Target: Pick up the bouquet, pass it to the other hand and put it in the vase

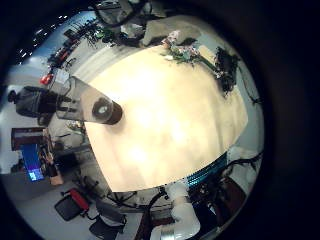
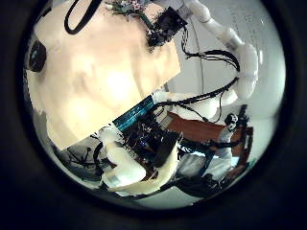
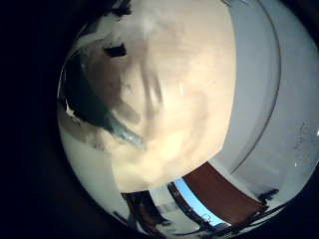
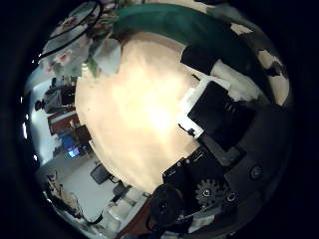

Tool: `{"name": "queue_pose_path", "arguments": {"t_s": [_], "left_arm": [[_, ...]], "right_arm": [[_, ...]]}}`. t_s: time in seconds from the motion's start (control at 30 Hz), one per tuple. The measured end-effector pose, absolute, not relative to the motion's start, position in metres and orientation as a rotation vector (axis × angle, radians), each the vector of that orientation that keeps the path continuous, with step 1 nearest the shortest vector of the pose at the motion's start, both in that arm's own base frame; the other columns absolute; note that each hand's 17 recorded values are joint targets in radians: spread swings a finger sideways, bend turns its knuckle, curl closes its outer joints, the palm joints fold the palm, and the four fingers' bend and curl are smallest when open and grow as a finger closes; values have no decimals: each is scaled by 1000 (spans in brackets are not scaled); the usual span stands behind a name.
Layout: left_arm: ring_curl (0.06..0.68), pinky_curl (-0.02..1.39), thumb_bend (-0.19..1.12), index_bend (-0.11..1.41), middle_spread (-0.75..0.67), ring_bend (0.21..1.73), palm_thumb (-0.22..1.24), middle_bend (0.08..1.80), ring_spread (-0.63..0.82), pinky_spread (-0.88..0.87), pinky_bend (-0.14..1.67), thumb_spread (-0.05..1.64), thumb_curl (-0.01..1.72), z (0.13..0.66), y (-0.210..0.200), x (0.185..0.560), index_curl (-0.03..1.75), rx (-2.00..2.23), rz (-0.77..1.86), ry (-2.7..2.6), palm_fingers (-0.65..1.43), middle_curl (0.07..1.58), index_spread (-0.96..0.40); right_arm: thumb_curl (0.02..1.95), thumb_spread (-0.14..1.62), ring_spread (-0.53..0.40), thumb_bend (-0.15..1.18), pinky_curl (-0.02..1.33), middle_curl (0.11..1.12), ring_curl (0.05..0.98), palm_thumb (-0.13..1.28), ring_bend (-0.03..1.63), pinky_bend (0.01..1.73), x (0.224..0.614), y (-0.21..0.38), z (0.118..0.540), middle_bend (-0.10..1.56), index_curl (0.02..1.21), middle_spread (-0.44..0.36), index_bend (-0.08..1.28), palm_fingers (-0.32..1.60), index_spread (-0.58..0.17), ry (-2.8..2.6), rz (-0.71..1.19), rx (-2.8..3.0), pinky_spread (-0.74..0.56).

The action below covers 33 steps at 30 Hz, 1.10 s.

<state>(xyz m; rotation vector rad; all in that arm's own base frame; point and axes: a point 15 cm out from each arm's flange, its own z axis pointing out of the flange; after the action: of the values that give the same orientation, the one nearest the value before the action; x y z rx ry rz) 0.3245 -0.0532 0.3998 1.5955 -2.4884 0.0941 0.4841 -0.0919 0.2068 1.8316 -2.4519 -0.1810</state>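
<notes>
- Fingers of the left hand showed at the edge of both of its palm views, loosely spread, with nothing between them. That hand hung well above the table.
- One table lay below it, its top bare apart from the task's two things.
- One vase stood upright on the table near one edge, nearer to the left hand than anything else, and nothing showed in its mouth.
- One bouquet lay at the far side of the table, well apart from the vase, its blossoms spread on the tabletop.
- One right hand was down at the bouquet, just beside the stem end. From there I could not tell whether it touched.
- Seen from the right palm's thumb side, the blossoms filled a corner close by. The right hand's own fingers reached out over the table, but I could not tell whether they closed on the stems.
</notes>
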Motion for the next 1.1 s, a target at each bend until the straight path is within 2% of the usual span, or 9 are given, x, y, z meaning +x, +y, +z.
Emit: {"name": "queue_pose_path", "arguments": {"t_s": [0.17,0.27,0.8,0.93,1.1], "left_arm": [[204,146,-23,191,301,420,80,182,547,650,346,1061,271,406,-53,329,384,1611,115,-2491,106,296,-50],[205,147,-26,188,298,422,70,182,545,654,347,1064,270,407,-53,330,383,1612,120,-2494,116,295,-51],[205,152,-24,188,261,422,49,181,518,627,349,1057,271,425,-68,349,387,1612,214,-2442,168,297,-52],[206,154,-24,187,256,425,47,180,512,611,357,1050,272,427,-76,350,385,1567,205,-2401,176,298,-50],[207,156,-24,185,249,426,47,183,509,598,365,1045,274,431,-84,357,383,1534,247,-2334,183,298,-42]], "right_arm": [[709,890,-186,149,502,785,610,1159,1478,1471,481,-106,269,1333,831,-146,1176,1155,-220,-2515,-76,1909,-180],[747,879,-182,145,522,785,617,1167,1488,1463,480,-103,299,1341,829,-140,1183,1152,-214,-2590,-82,1972,-172],[913,842,-172,117,620,773,624,1182,1502,1404,449,-80,446,1364,812,-128,1211,1153,-196,-2907,-358,2452,-175],[946,841,-171,108,642,770,624,1182,1504,1385,452,-74,462,1368,807,-127,1214,1153,-194,-2901,-387,2577,-176],[983,838,-170,96,669,765,621,1178,1504,1363,453,-40,488,1369,802,-126,1220,1158,-193,-2863,-629,2794,-180]]}}
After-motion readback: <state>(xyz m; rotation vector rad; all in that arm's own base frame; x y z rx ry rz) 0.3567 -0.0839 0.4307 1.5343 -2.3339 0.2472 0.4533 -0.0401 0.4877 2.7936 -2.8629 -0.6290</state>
